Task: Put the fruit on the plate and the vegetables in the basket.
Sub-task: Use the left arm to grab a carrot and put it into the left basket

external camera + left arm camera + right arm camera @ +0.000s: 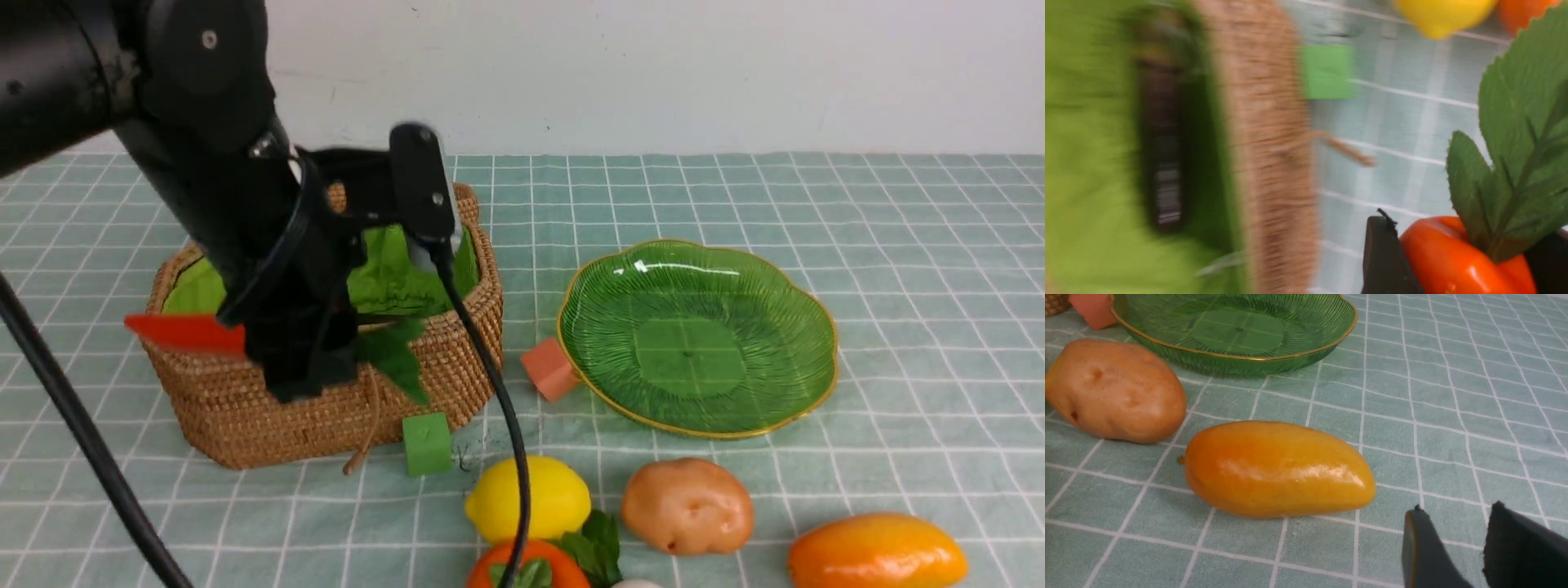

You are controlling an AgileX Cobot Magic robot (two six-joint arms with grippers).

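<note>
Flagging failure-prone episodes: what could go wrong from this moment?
The long red pepper with green leaves, held in the left gripper's fingers, pokes past the tan woven wicker basket's front rim; released here, it might tip onto the checked tablecloth. The arm's black cable hangs across the yellow lemon and could drag it.

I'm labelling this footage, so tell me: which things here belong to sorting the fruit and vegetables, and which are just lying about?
Part of the job: basket, plate, lemon, persimmon, mango, potato, red pepper.
Just lying about: green cube, salmon cube.
</note>
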